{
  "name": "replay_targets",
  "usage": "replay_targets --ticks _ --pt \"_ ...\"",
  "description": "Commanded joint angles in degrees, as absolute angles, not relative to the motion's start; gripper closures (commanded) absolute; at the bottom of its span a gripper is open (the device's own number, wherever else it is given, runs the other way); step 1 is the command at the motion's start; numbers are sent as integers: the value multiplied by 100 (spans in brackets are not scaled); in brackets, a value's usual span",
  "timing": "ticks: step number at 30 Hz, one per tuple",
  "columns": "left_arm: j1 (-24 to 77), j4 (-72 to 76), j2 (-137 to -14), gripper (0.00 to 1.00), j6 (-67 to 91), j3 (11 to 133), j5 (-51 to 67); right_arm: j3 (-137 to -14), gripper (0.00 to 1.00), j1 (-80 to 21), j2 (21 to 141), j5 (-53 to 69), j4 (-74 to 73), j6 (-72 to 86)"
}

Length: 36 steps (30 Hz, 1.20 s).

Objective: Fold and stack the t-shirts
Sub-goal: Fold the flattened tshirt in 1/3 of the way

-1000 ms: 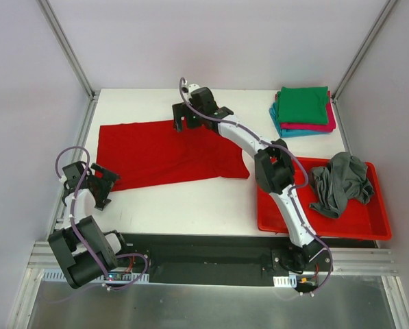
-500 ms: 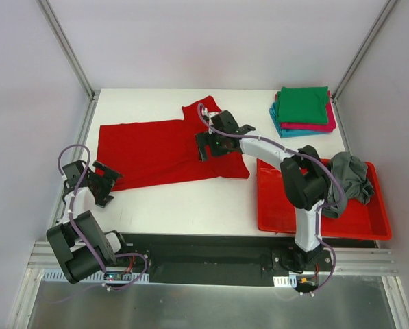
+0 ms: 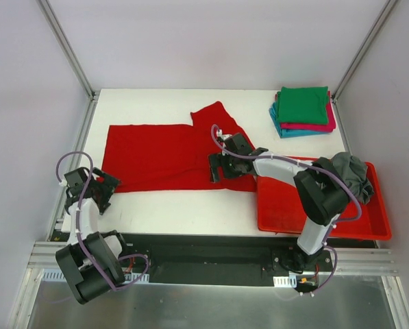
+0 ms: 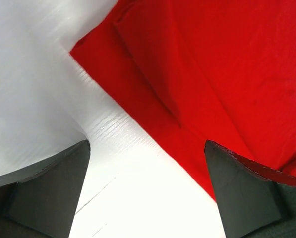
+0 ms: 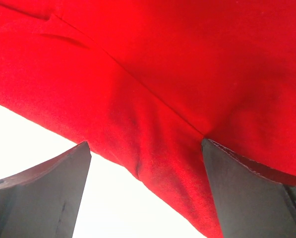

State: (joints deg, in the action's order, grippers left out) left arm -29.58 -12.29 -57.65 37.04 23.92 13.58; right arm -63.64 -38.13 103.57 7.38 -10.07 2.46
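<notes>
Right fingers [image 5: 247,193] splayed over red t-shirt [image 5: 187,74], left fingers [image 4: 43,193] at its corner

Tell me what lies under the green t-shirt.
A folded magenta t-shirt, then a teal t-shirt at the bottom; only their edges show. The green t-shirt covers the rest.

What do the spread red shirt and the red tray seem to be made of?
Red t-shirt: soft cloth, probably knit, matte; it lies flat with soft creases and a limp sleeve. Red tray: probably hard plastic, smooth, slightly glossy; it keeps a stiff raised rim and straight edges.
</notes>
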Motion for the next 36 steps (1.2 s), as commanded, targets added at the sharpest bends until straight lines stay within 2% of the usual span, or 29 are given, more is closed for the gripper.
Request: replay_targets --ticks 1,6,17,28,36 --pt "-2936 -1670 -5336 5 3858 2250 1054 -5591 4 -3876 10029 1125 -1240 361" --pt "-2936 -1731 -5176 14 4122 2364 1142 -5291 4 -3867 9756 1073 -1134 141" --pt "-2927 -2013 -5976 29 4297 3225 1661 -4790 4 -3779 9598 1723 -211 264" --pt "-2839 -1995 -6556 33 4438 3498 968 -4729 4 -3779 9712 1898 -26 308" --pt "-2751 -1565 -6838 34 4667 3568 897 -4807 4 -3779 9870 1881 -70 299"
